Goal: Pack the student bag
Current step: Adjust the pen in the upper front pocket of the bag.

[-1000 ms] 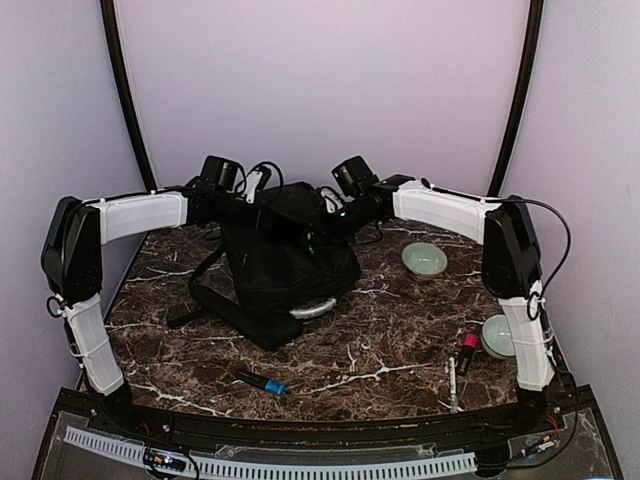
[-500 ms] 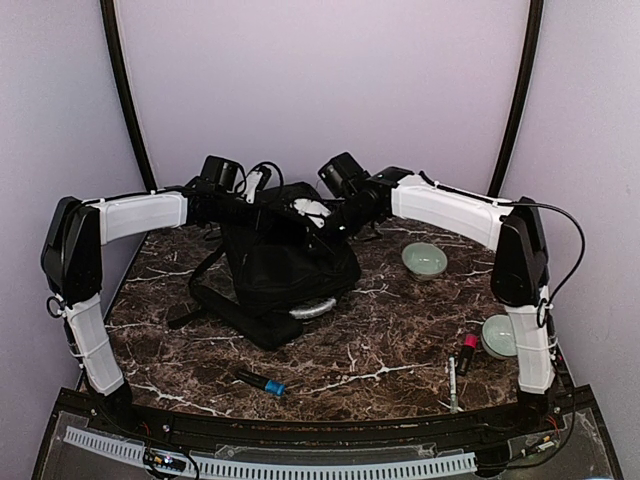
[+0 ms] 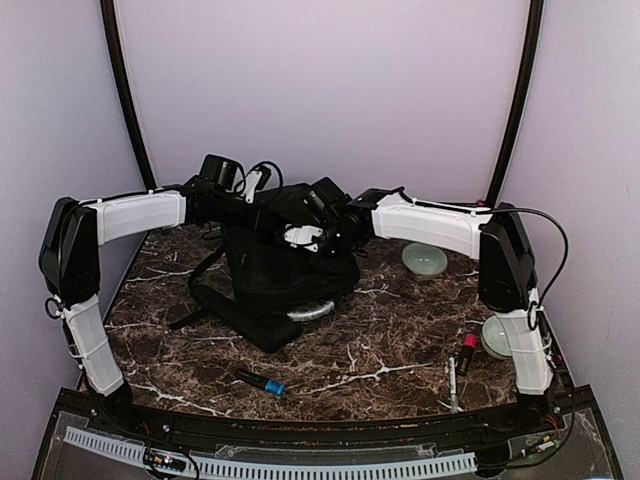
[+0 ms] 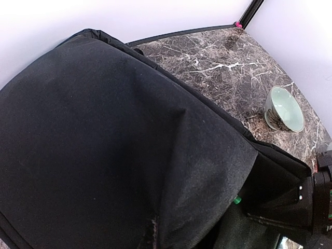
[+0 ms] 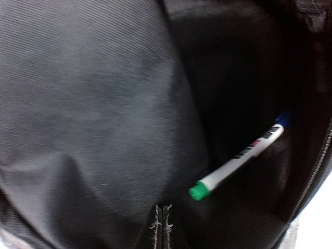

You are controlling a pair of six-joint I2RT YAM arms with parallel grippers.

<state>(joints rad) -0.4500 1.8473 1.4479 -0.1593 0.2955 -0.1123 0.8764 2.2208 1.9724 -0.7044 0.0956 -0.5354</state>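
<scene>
student bag (image 3: pixel 285 275) stands upright at far middle of the worktop (image 3: pixel 390 345), straps trailing toward near left, mouth open at the top. left tool (image 4: pixel 153 228) clenched on the bag's black fabric at its top edge, creases running into the tips. right tool (image 5: pixel 161 220) is inside the bag mouth, clenched, grasping nothing. green-capped white marker (image 5: pixel 236 163) lies inside the bag, apart from the right tool. pale green bowl (image 3: pixel 424 260) on the worktop right of the bag, not touching
</scene>
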